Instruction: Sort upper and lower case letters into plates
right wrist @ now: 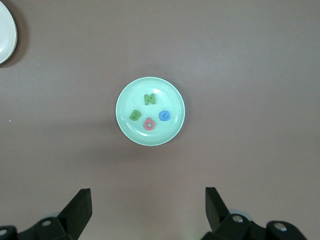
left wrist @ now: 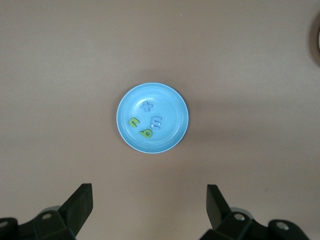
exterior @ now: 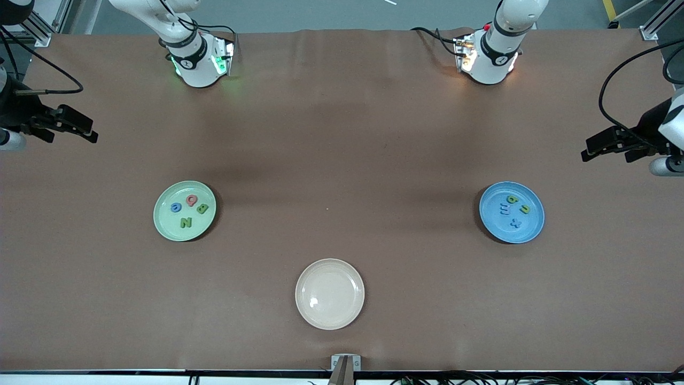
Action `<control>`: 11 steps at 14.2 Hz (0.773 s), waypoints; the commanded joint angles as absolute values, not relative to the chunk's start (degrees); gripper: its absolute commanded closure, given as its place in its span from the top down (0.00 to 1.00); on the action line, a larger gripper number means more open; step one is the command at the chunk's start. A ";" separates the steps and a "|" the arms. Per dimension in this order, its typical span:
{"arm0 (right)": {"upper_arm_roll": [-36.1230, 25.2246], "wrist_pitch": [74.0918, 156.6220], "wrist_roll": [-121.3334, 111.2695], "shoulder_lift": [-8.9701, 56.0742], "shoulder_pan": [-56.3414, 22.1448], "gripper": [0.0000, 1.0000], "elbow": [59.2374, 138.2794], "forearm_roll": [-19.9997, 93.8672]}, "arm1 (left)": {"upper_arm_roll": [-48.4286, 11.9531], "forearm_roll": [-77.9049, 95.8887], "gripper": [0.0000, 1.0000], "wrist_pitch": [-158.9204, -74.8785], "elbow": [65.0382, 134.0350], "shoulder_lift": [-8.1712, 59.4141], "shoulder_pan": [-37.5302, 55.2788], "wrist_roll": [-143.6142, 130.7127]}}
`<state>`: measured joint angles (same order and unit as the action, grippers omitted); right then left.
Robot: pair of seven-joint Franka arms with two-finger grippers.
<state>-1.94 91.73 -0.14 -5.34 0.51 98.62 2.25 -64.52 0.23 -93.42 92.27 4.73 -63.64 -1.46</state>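
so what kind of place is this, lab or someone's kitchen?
Most likely a robotics lab bench. Two arms are mounted at one edge of a brown-covered table with cables trailing off it. The only props are toy letters sorted into a mint plate and a blue plate, plus a cream plate.

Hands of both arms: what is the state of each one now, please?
Left hand: open, holding nothing, high over the blue plate.
Right hand: open, holding nothing, high over the green plate.
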 commanded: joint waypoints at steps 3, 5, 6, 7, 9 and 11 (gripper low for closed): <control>-1.58 92.29 -1.23 -6.59 1.67 1.00 99.93 3.34 | -64.51 -0.53 1.00 -92.72 88.95 3.86 -63.90 -0.70; -1.49 92.29 -1.32 -6.59 1.58 1.00 99.93 2.64 | -64.69 -0.53 1.00 -92.72 88.68 3.69 -63.81 -1.05; -1.49 92.37 -1.32 -6.59 1.58 1.00 100.02 2.46 | -64.69 -0.61 1.00 -92.81 88.59 3.78 -63.81 -1.14; -1.49 92.37 -1.32 -6.59 1.58 1.00 100.02 1.68 | -64.69 -0.62 1.00 -92.90 88.59 3.78 -63.81 -1.06; -1.41 92.37 -1.32 -6.59 1.58 1.00 100.02 0.79 | -64.69 -0.62 1.00 -92.99 88.59 3.87 -63.81 -1.06; -1.41 92.29 -1.32 -6.68 1.58 1.00 100.02 0.79 | -64.60 -0.62 1.00 -93.08 88.59 3.96 -63.81 -1.05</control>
<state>-2.05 91.74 -0.46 -5.34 0.54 98.62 1.28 -64.54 0.22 -93.43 89.08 4.70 -63.62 -1.38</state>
